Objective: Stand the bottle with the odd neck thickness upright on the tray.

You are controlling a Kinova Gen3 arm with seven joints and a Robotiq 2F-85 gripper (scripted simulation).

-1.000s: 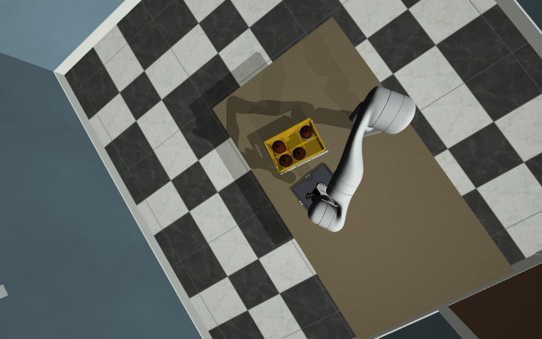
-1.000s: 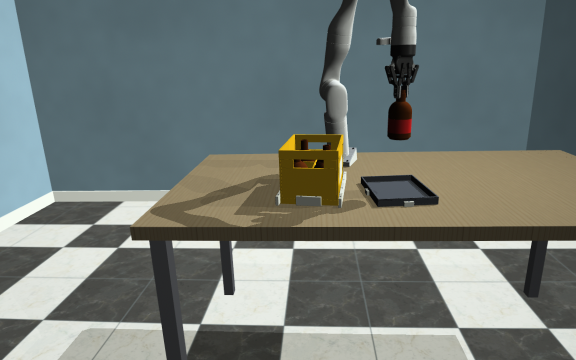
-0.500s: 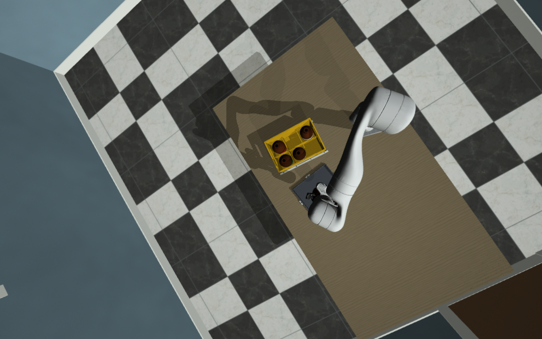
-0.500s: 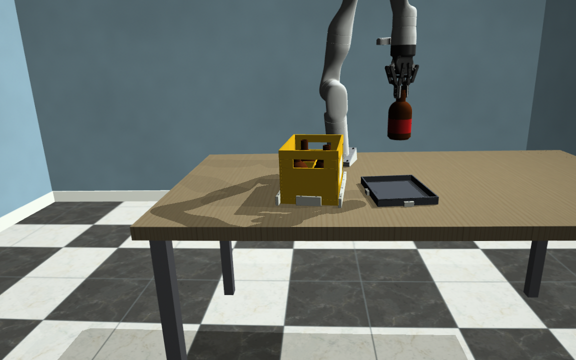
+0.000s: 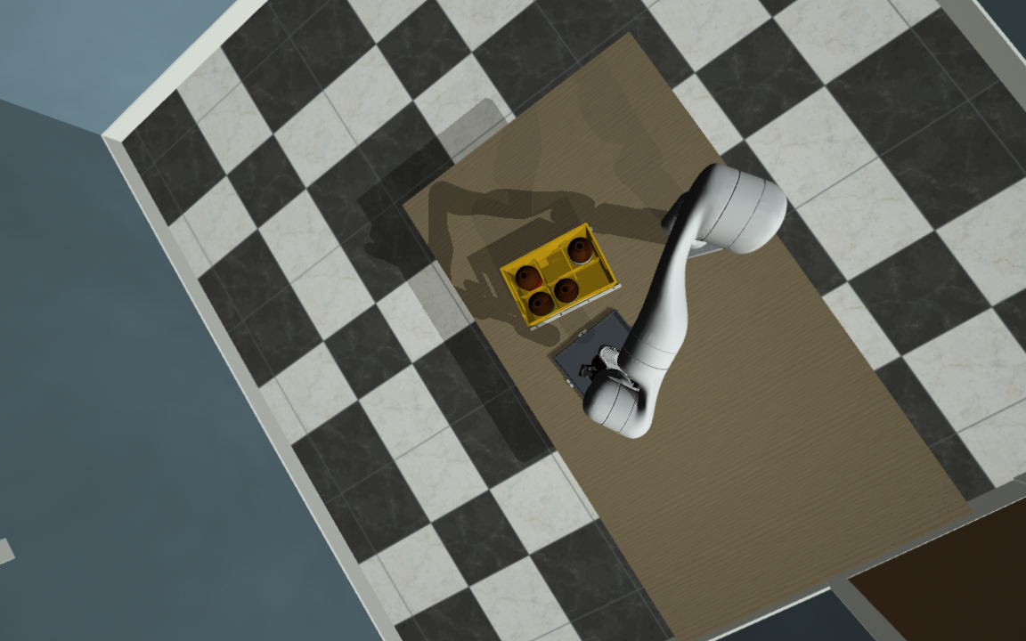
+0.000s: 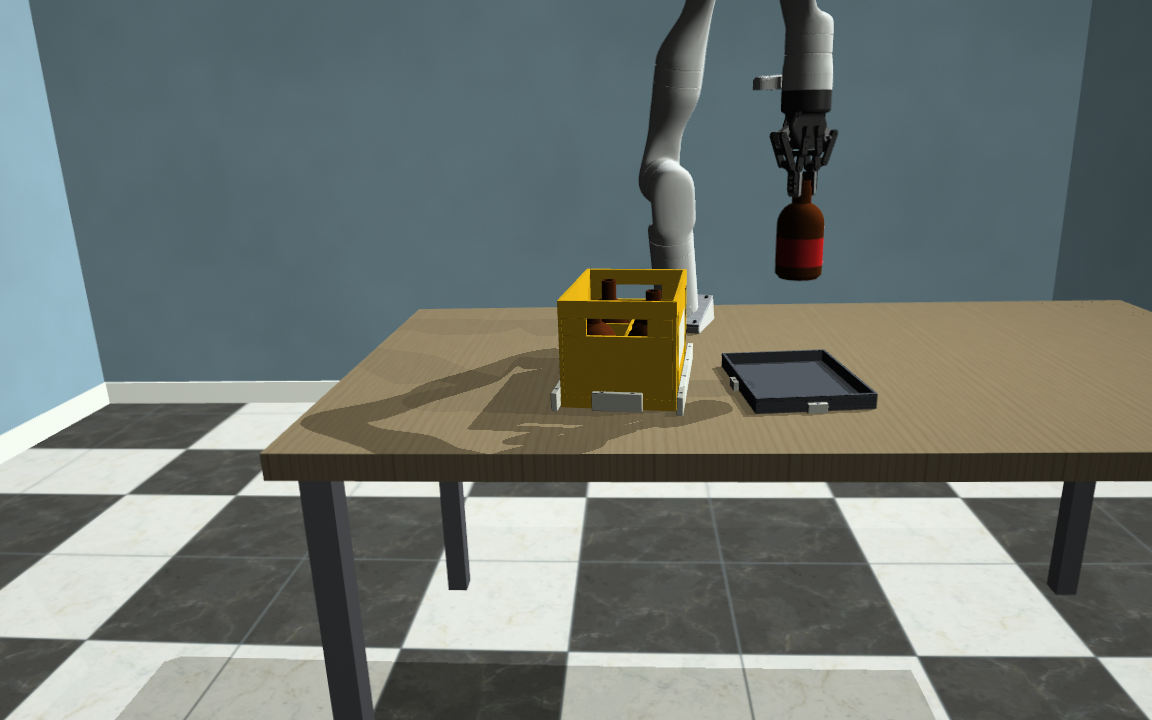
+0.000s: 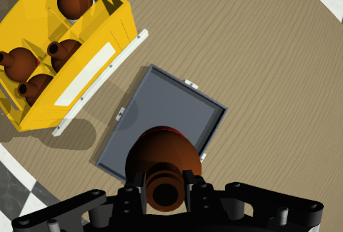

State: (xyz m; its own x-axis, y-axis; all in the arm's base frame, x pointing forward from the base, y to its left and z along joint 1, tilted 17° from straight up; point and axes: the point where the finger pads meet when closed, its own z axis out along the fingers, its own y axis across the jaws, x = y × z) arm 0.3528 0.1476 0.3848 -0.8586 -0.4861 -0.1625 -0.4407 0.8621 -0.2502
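Holding brown bottle with red label (image 6: 799, 241) (image 7: 163, 153) by neck, upright, between jaws partly closed and pressed in from both sides, up in the air over the tray (image 5: 584, 354) (image 6: 777, 380) (image 7: 161, 107), not touching it. Showing four other brown bottles (image 5: 581, 249) (image 6: 609, 289) (image 7: 75, 1) standing in yellow crate (image 5: 573, 304) (image 6: 620, 367) (image 7: 125, 21), just beside tray on tabletop (image 5: 740, 382) (image 6: 1010, 376) (image 7: 268, 64); can't tell neck thickness difference.
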